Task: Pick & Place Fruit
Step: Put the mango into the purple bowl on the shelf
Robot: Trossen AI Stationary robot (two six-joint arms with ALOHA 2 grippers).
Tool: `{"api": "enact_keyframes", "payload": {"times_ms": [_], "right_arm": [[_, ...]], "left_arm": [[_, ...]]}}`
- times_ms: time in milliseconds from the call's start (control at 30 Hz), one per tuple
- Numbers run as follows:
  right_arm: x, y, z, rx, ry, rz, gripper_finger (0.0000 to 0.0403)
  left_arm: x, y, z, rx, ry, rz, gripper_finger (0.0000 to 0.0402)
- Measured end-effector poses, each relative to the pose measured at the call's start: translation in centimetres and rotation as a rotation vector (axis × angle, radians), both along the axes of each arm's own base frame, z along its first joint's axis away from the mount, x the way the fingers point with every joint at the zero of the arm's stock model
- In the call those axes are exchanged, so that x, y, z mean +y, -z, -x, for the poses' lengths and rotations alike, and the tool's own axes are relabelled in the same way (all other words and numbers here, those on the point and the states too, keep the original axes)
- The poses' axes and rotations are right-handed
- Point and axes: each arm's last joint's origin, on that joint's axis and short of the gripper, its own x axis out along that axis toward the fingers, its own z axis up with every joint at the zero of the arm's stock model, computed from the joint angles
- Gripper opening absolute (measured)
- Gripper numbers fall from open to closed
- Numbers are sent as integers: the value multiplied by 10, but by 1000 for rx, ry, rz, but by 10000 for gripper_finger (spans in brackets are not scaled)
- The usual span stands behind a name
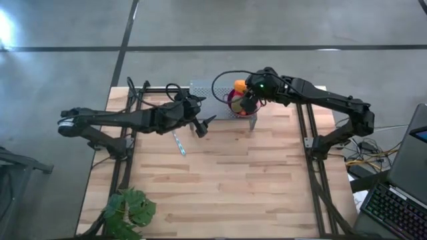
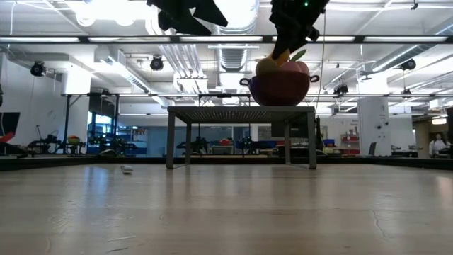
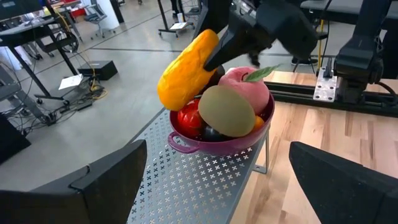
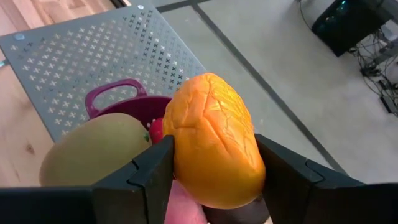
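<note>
Your right gripper (image 4: 211, 180) is clenched on the orange fruit (image 4: 214, 140), held just above the purple bowl (image 3: 214, 143) (on the perforated stand). Next, release the fruit into the bowl. Left gripper (image 3: 217, 186) waits nearby, released, above the desk (image 1: 233, 187).

Orange fruit (image 4: 214, 143) held tilted above olive-green (image 3: 227, 111), pink (image 3: 249, 87) pieces.
</note>
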Motion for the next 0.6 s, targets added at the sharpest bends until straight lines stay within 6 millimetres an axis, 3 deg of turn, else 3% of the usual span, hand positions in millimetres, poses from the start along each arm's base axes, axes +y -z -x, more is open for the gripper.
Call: {"api": "enact_keyframes", "payload": {"times_ms": [600], "right_arm": [[2,3,0,-7,-38,-76,194]], "left_arm": [[0,0,0,1,1,-1,397]]}}
